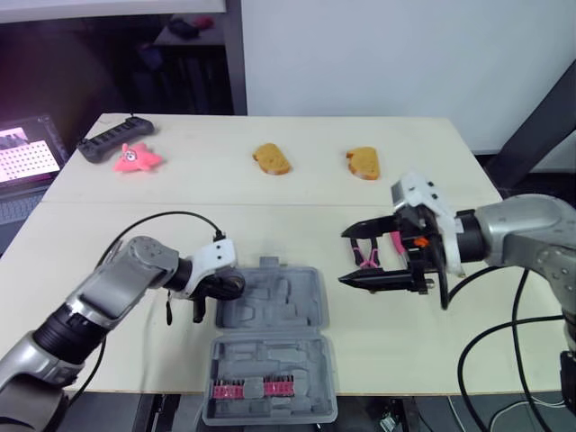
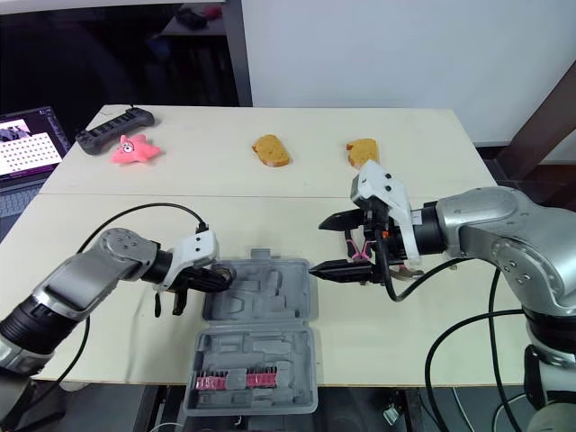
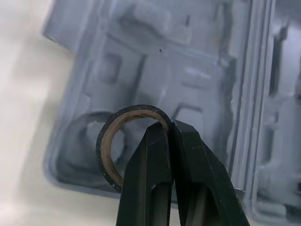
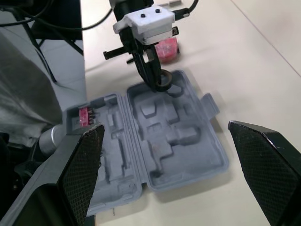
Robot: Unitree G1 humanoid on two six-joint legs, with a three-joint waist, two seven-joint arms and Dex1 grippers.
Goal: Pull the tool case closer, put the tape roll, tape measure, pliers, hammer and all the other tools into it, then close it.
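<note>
Two fingers of the left gripper (image 3: 171,136) are pressed together on the rim of the black tape roll (image 3: 104,150), one finger inside the ring and one outside; the roll hangs over the left end of the tool case (image 1: 279,310), above a round recess in its far half; whether it touches the plastic cannot be told. One right gripper (image 1: 346,256) hovers just right of the case with its fingers spread wide apart, gripping nothing; pink-handled pliers (image 1: 367,257) show between those fingers, and whether they touch the gripper cannot be told.

Both halves of the grey case lie open flat near the front edge of the table (image 1: 117,216); the far half shows only bare moulded recesses; the near half carries a row of red bits (image 1: 255,389) along its near edge.

Far back on the table lie two pieces of bread (image 1: 271,159), a pink star toy (image 1: 137,158) and a black controller (image 1: 112,138).
</note>
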